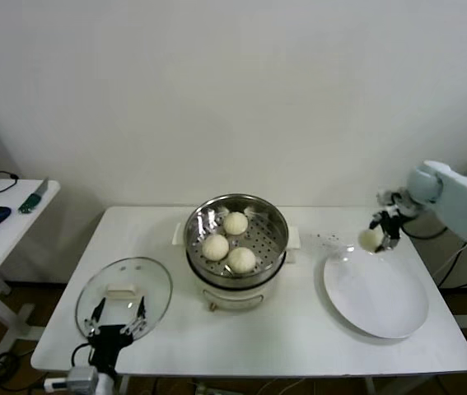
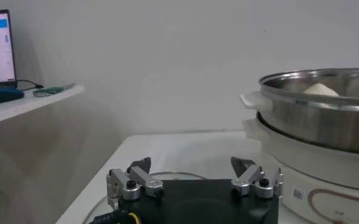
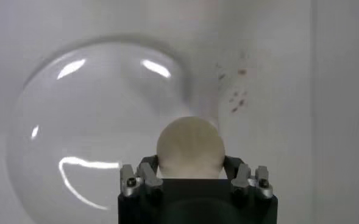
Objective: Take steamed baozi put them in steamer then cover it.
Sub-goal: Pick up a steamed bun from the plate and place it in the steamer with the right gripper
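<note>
Your right gripper (image 1: 379, 234) pinches a small round cream-white dough bun (image 3: 190, 148) between its fingers, held just above the far rim of the flat white round plate (image 1: 377, 296), which lies to the right of the round stainless-steel steamer basket on its white pot base (image 1: 236, 247). Three more smooth white buns (image 1: 229, 242) sit on the steamer's perforated floor. To the left of the steamer, the round clear glass lid with a cream-white bar handle (image 1: 123, 295) lies on the white table (image 1: 299, 337), and your left gripper (image 1: 118, 317) hangs over its near edge with fingers spread wide, holding nothing.
</note>
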